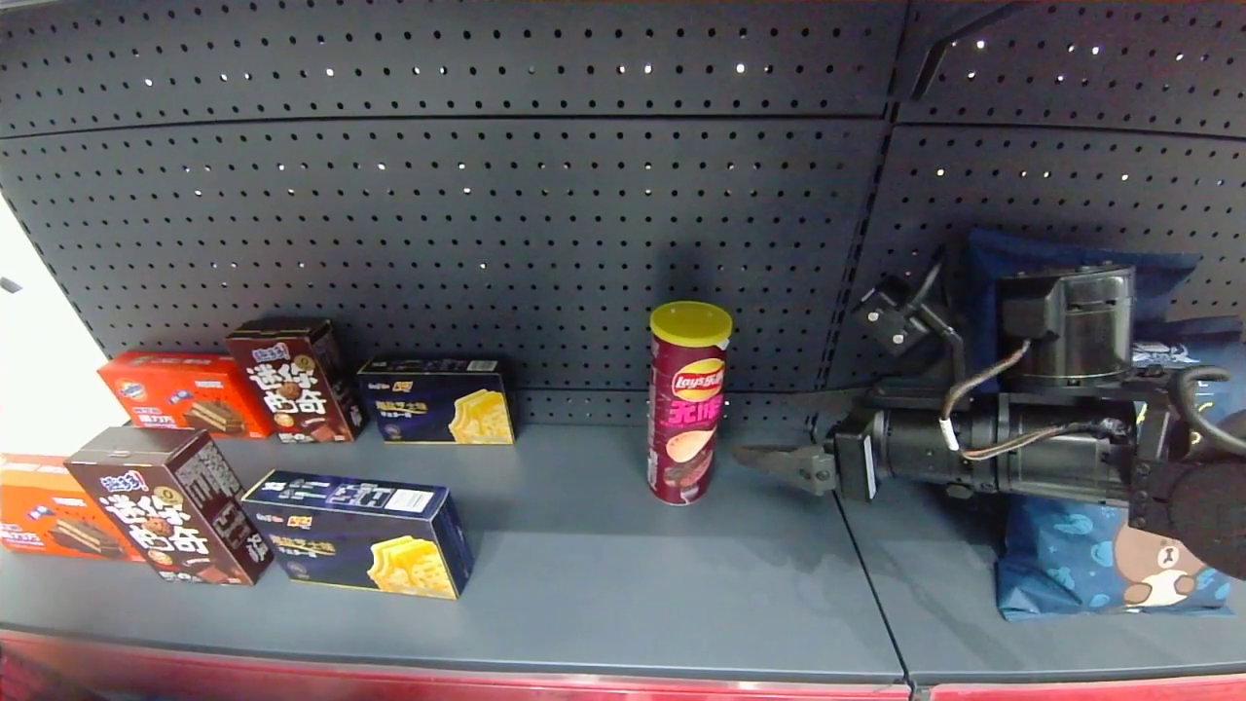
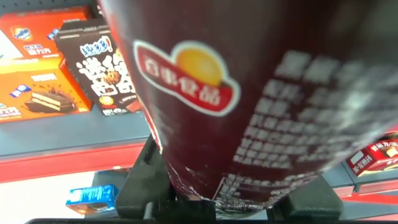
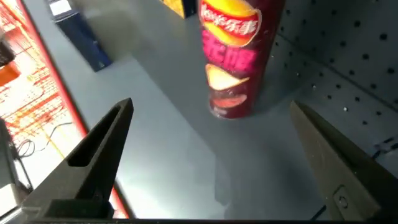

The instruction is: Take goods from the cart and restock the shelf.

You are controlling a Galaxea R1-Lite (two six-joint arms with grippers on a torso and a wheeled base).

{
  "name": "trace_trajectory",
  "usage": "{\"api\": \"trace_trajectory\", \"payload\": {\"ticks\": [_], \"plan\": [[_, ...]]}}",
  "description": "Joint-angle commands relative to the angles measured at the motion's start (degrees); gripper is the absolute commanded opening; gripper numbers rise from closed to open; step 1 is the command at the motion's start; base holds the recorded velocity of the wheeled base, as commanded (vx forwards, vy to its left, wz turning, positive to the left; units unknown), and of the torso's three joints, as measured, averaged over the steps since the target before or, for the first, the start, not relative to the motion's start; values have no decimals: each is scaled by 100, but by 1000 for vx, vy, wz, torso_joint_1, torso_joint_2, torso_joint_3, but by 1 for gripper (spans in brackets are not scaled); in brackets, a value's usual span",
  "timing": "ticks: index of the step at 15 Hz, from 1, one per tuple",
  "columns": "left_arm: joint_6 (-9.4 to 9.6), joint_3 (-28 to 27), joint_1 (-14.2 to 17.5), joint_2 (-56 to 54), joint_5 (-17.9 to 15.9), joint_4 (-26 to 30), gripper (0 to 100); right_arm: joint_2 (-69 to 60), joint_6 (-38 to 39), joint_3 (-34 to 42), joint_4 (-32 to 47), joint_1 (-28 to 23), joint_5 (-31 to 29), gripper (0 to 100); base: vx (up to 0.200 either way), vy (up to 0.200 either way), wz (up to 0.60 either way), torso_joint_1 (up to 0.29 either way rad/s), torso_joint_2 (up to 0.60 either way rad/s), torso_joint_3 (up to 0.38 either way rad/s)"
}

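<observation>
A maroon chip can (image 1: 687, 404) with a yellow lid stands upright on the grey shelf (image 1: 604, 584), near the pegboard back wall. My right gripper (image 1: 771, 460) hovers just above the shelf, a short gap to the right of the can and pointing at it. In the right wrist view this gripper (image 3: 211, 106) is open, its fingers (image 3: 102, 146) spread wide with the can (image 3: 233, 59) a little beyond the tips and apart from them. My left gripper (image 2: 224, 190) is shut on a second dark red chip can (image 2: 261, 93), in front of a lower shelf with boxes.
Orange (image 1: 180, 392), brown (image 1: 297, 378) and navy (image 1: 440, 399) snack boxes stand at the shelf's back left, with more (image 1: 365, 534) in front. A blue bear-print bag (image 1: 1110, 565) lies at the right, under my right arm. Bare shelf lies between the boxes and the can.
</observation>
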Motion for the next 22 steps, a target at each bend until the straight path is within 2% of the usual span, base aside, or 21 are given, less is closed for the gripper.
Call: {"api": "trace_trajectory", "payload": {"ticks": [1,3,10,14,22], "plan": [[-3,27,0,-8,-2,2,0,289,-8,-158,-21,-19,5,100,0,0,0,0,0,0],[-47,71,0,-26,-2,2,0,544,-8,-316,-284,-116,67,100,0,0,0,0,0,0],[-47,264,0,-281,-2,28,0,1212,-158,-843,-346,-256,58,100,0,0,0,0,0,0],[-47,203,0,-615,-2,582,0,1502,-166,-1037,-451,-248,85,100,0,0,0,0,0,0],[-47,203,0,-702,-2,626,0,1871,-166,-1204,-838,-177,339,100,0,0,0,0,0,0]]}}
